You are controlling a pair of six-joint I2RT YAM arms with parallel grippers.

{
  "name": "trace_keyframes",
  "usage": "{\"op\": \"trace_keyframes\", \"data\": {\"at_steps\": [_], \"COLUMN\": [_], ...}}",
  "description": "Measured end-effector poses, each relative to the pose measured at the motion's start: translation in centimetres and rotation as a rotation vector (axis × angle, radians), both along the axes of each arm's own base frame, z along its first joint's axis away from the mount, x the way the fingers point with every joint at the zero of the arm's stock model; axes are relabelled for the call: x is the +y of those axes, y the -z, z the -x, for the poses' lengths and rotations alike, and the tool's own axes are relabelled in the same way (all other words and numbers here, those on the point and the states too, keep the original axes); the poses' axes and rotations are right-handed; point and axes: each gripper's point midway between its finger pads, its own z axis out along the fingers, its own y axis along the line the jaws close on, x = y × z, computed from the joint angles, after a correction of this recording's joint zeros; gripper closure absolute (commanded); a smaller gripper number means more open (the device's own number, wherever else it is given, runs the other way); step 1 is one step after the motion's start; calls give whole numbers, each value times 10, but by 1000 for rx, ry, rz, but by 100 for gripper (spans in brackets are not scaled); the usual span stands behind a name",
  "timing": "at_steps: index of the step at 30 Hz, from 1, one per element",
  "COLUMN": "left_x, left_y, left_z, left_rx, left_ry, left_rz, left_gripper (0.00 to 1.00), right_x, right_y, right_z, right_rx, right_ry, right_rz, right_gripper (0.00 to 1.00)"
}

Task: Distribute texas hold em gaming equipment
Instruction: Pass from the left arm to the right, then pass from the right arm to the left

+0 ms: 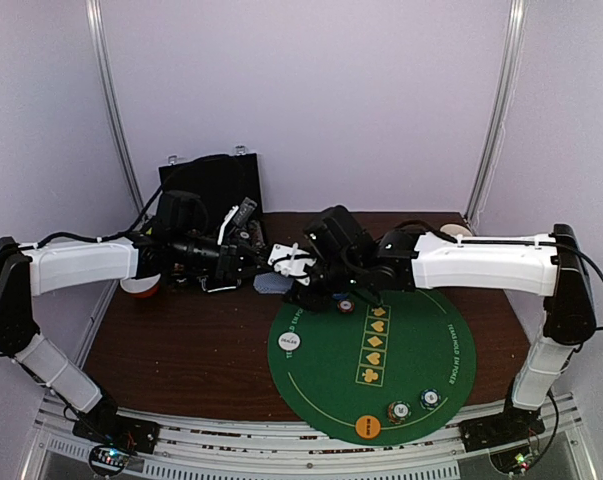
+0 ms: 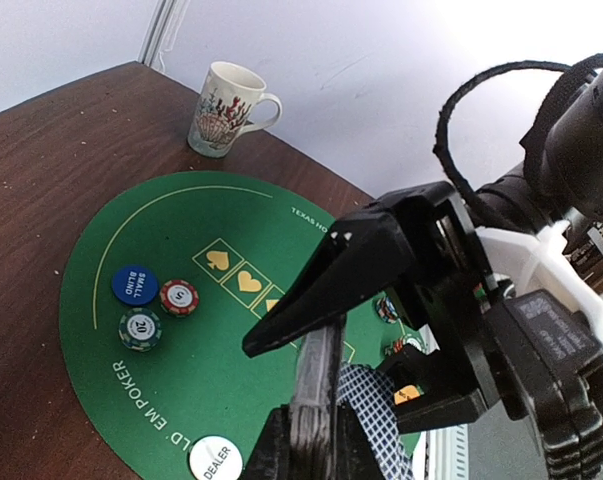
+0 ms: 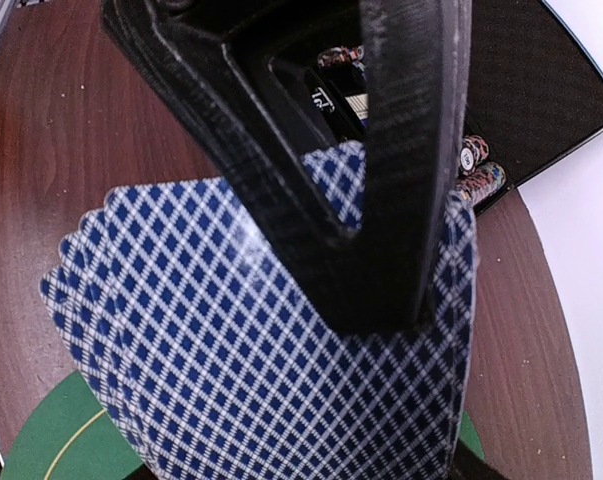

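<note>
While left claw (image 2: 316,425) pinches them, fanned cards (image 3: 231,350) sit at right claw (image 3: 371,310).

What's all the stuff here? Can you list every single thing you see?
Table: one, brown.
Mat: one, green, round, on the table.
Playing cards: a fan, number unclear, blue-and-white backs, in the left tool.
Poker chips: four showing, mixed colours, on the mat; more in the case.
Blue disc: one, on the mat beside two chips.
Orange disc: one, mat's near edge.
Dealer disc: one, white, mat's left edge.
Mug: one, cream with pictures, table's far right.
Case: one, black, open, far left.
Left tool: one, black, shut on the cards.
Right tool: one, black, at the cards; grip unclear.
</note>
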Motion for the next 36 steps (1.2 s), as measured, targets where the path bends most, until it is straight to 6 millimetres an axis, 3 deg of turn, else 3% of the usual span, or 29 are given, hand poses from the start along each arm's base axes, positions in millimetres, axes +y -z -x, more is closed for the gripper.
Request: {"op": "trace_keyframes", "data": {"at_steps": [2,6,15,16,20,22,23,25,27,29,36], "left_x": [0,-1,-5,-6,-7,-6,-7,-7,-9,-11,-15], "left_y": [0,-2,-5,-4,0,2,3,5,6,6,3], "left_z": [0,0,4,6,6,4,4,4,3,6,6], "left_rx": [1,-16,5,11,16,13,6,-5,1,11,57], "left_ry": [-2,8,18,23,22,16,18,25,30,37,32], "left_rz": [-1,10,21,20,7,-1,-3,-8,-9,-13,-15], "left_gripper": [100,78,55,56,79,97,100,100,100,100,100], "right_x": [-1,-3,-4,-5,-5,-5,-6,-7,-8,-8,-23], "right_y": [0,-4,-7,-7,-6,-6,-4,-4,-3,-7,-30], "right_z": [1,3,1,1,1,2,3,4,3,1,4], "right_rx": [-2,-7,-15,-18,-16,-12,-6,5,5,-12,-147], "right_ry": [-2,-7,6,9,8,5,3,4,12,18,-5], "right_rz": [-1,-19,-23,-23,-19,-16,-14,-11,-9,-15,-75], "right_gripper": [51,59,65,65,64,57,51,36,13,1,0]}}
